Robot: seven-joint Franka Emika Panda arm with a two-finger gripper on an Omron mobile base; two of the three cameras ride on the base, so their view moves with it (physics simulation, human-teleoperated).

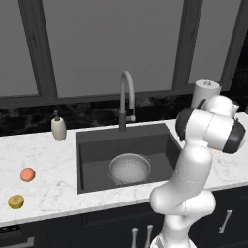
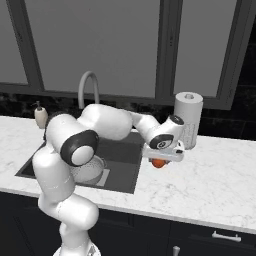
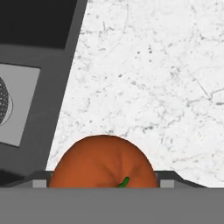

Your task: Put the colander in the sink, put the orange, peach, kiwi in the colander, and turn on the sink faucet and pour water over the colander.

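Observation:
My gripper (image 2: 160,160) hovers over the marble counter just right of the sink (image 2: 122,155), shut on the deep reddish-orange orange (image 2: 159,163). In the hand view the orange (image 3: 103,162) sits between the two fingertips, its green stem facing the camera. The silver pierced colander (image 1: 129,168) stands in the dark sink (image 1: 97,155), below the gooseneck faucet (image 1: 127,99). Far left on the counter lie the salmon-pink peach (image 1: 27,174) and, nearer the front edge, the yellow-olive kiwi (image 1: 16,201). My arm hides part of the colander (image 2: 92,170) in the right base view.
A beige soap dispenser (image 1: 58,128) stands at the sink's back left corner. A paper towel roll (image 2: 188,120) stands against the back wall, behind the gripper. Bare marble counter (image 2: 215,185) stretches right of the sink.

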